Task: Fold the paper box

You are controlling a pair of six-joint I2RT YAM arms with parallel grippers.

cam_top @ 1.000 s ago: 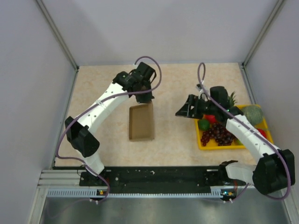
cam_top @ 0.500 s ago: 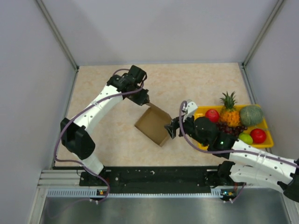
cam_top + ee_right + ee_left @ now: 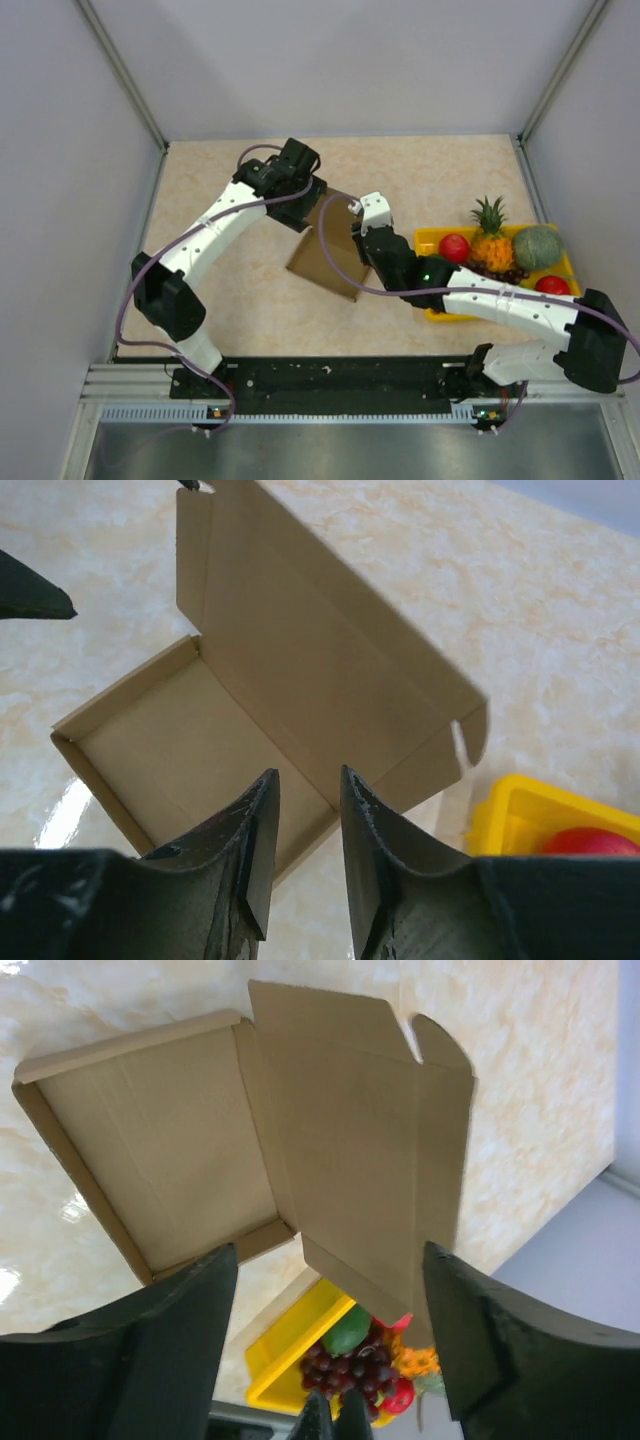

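Top external view: fixed high behind the arm bases [image 3: 200, 372], facing down over the whole counter [image 3: 420, 170]. Wrist views: close, facing out past the left end effector [image 3: 328, 1250] and right end effector [image 3: 308, 773]. All three share the paper box [image 3: 325, 265] and yellow tray [image 3: 430, 237].

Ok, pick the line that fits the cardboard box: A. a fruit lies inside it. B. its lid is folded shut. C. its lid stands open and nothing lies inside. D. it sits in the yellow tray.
C: the lid is raised off the box, whose floor is bare.
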